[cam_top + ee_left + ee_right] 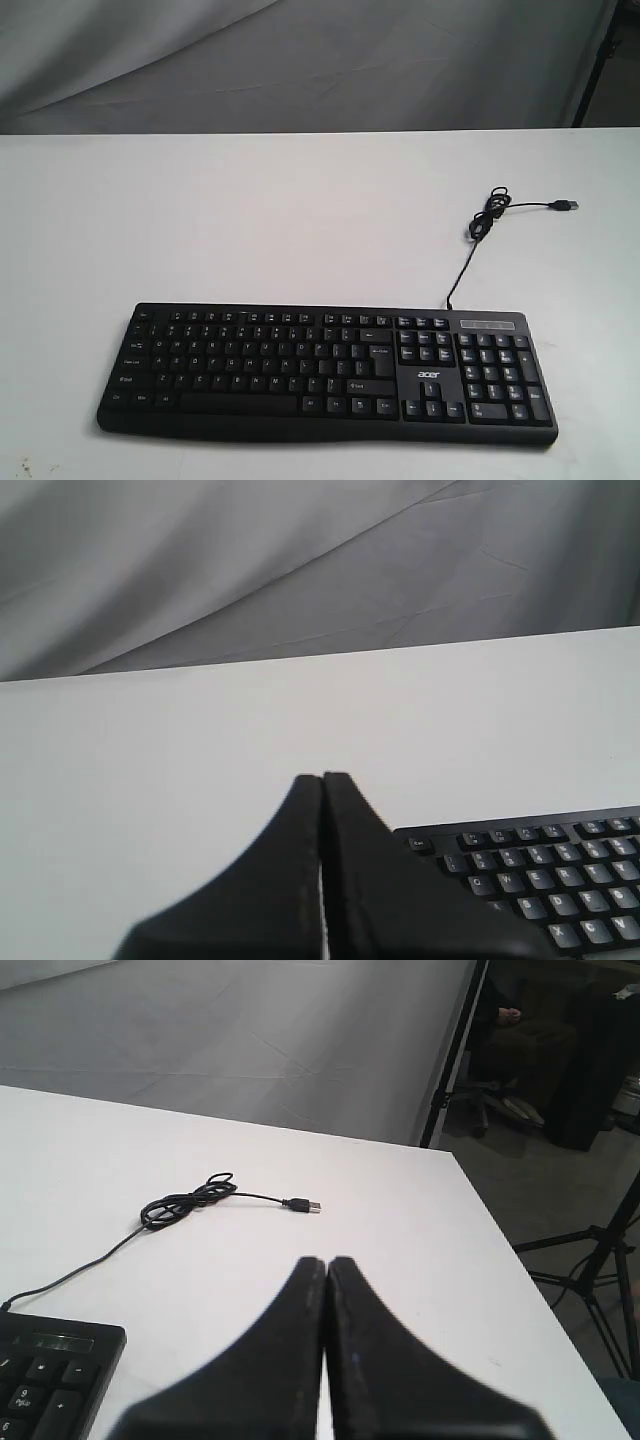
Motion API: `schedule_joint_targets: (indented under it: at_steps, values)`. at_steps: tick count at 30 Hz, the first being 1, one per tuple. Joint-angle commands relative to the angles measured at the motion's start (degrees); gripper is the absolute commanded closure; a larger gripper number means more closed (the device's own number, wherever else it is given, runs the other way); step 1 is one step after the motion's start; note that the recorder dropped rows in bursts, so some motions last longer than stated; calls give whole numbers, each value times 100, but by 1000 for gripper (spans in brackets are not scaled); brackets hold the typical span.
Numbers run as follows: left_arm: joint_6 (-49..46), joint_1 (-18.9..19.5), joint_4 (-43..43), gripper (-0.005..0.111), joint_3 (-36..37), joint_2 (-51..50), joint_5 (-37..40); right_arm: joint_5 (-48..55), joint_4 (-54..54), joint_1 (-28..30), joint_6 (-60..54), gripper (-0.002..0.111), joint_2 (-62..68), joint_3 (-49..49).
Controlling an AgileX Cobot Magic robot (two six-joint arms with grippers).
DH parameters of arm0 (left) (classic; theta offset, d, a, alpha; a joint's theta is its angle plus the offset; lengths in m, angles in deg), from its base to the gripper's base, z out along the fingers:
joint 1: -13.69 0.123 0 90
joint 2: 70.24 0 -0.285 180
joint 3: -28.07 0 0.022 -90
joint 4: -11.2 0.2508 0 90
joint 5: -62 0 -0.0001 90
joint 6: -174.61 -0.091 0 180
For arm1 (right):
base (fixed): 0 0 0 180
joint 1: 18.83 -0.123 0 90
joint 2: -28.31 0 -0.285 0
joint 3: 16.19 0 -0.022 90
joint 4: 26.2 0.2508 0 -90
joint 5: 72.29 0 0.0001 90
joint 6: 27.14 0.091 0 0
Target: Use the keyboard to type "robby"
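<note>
1. The keyboard (330, 370) is seen lying flat on the white worktop (300, 220). It is close to the near edge in the exterior view, long side across the view, with the numeric keypad at the right end.
2. Its thin black cable (462, 265) is seen leaving the back edge, right of centre. The cable is bunched into a small loose coil (487, 215) and ends in a USB plug (567, 205) lying free on the worktop.
3. Left gripper (322, 780): the jaws are pressed together, with only a hairline seam between them. Nothing is held. The tips are seen against bare worktop, just beside the keyboard's left back corner (418, 842). No surface is touched.
4. Right gripper (326, 1262): the jaws are likewise pressed together and nothing is pinched. The tips are seen against bare worktop, off the keypad end of the keyboard (50, 1380), with the coil (180, 1203) and plug (303, 1204) well apart from them.
5. A grey cloth (300, 60) is hung behind the worktop.
</note>
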Motion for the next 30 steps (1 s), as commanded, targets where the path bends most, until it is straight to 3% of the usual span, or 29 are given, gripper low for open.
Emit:
schedule_joint_targets:
  at_steps: [1,18,24,30]
  values:
    - [16,-36,27,107,25,20,-42,19,-57,35,-3,108,-27,21]
    - [16,-36,27,107,25,20,-42,155,90,35,9,108,-27,21]
    - [16,-36,27,107,25,20,-42,1267,90,35,11,108,358,-1298]
    - [16,-36,27,107,25,20,-42,1297,124,-85,11,108,1597,-2645]
